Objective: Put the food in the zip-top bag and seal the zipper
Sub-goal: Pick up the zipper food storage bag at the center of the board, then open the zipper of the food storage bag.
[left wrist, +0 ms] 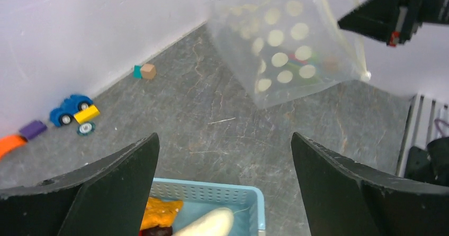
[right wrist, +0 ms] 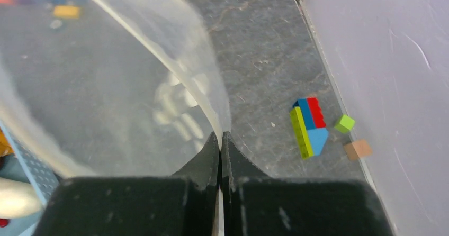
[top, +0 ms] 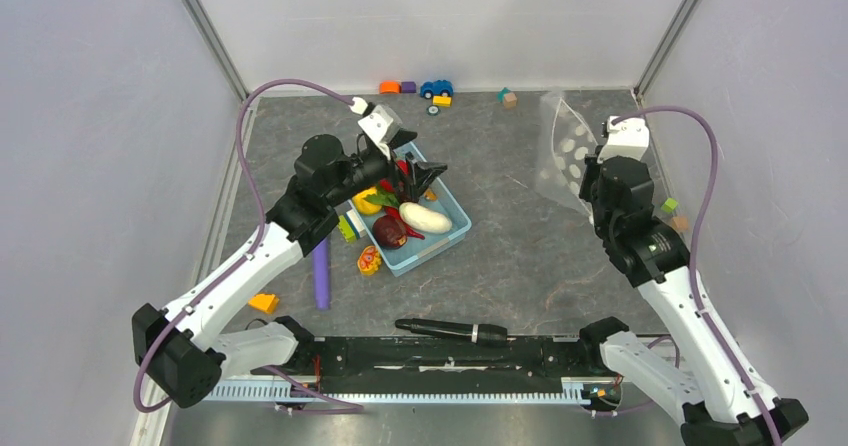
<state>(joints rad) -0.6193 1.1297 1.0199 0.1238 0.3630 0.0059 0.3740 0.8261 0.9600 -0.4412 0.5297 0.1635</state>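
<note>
I'd call this a step before the first food pick-up: as far as I can see, none of the food is in the bag yet.

Nearest the arms, a red-and-yellow toy piece [top: 369, 259] lies on the table [top: 500, 276], just beside the near wall of the light-blue basket [top: 440, 246]. The rest is piled inside the basket. The white oblong [top: 425, 218] lies across the middle, the maroon piece [top: 389, 231] is right next to it, and the yellow round [top: 366, 204] sits at the left corner.

The left jaws hang over the far part of the basket, wide open with nothing between them. In the left wrist view the oblong pokes out below and between them, but the bag's free edge is the target. Next move as I see it is to bring the open left jaws across to the bag's mouth and close on its free edge.

Further back on the right, the zip-top bag [top: 565, 151] hangs from the right jaws, which are clamped tight on one edge of it, well apart from the basket. The thicker strip running up from the pinch could be the zipper [right wrist: 209, 82], but it's too blurry to be sure. With only one pinch holding it, the mouth doesn't look spread — getting food in will be fiddly, and sealing comes last.
</note>
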